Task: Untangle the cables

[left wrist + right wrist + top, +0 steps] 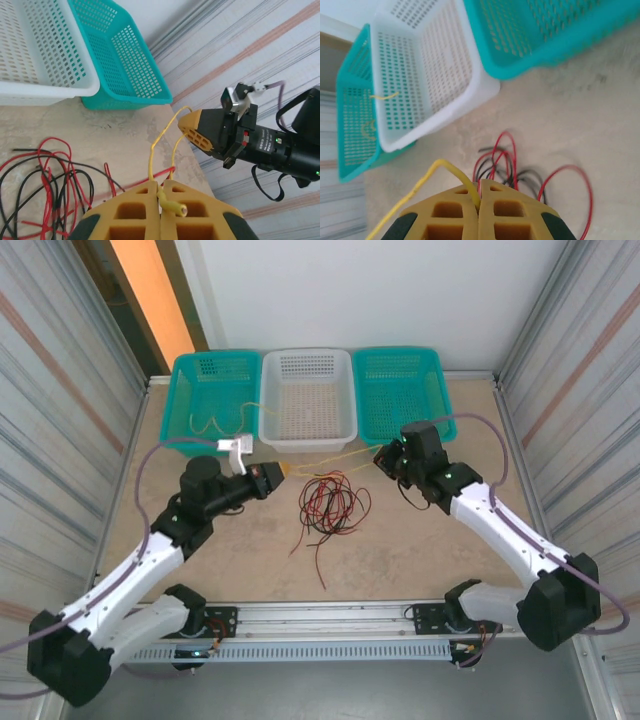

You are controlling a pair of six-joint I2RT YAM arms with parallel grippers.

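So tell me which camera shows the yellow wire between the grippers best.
Left wrist: the yellow wire runs from the left gripper up to the right gripper. Top external shows it as a faint thin line; right wrist shows a short stretch.

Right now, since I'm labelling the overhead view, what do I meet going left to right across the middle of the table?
Left claw → red and black cables → right claw. The yellow cable runs between both claws, so it's unranked.

The tangle of thin red and black wires runs off the left edge. The teal plastic basket is blurry. The thin yellow wire hides inside the closed right gripper.
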